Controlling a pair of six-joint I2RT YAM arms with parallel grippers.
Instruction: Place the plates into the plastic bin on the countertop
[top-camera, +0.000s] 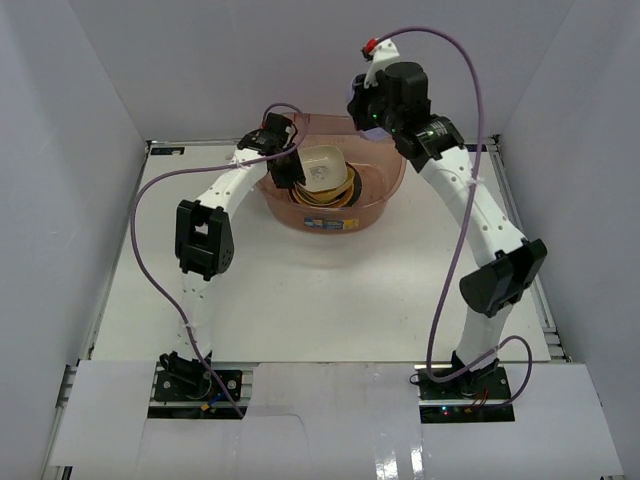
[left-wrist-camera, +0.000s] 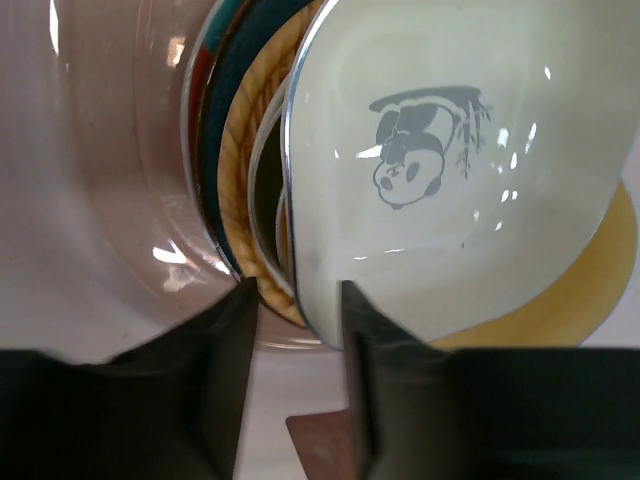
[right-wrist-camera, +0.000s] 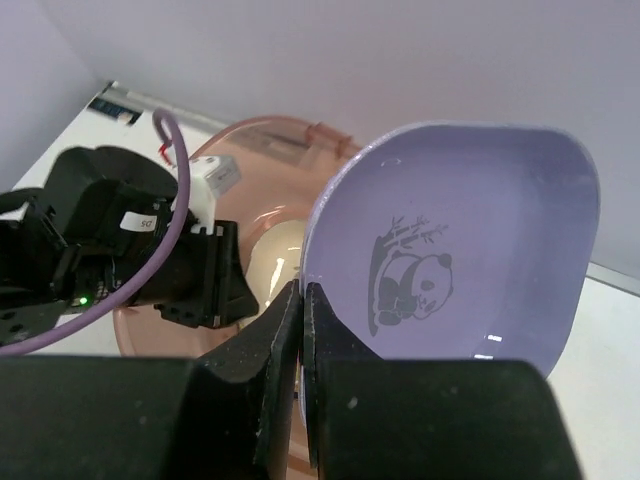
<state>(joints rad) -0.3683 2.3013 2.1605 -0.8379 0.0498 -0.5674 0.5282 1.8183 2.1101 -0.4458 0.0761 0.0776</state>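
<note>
The white table is viewed from above, behind the arm bases. The left wrist view is set close against stacked plates inside the translucent pinkish-brown plastic tub, which is also seen, farther off, in the right wrist view.

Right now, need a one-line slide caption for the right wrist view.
Right tool pinches the rim of the lavender panda plate, with the pinkish plastic bin and left arm beyond.
</note>
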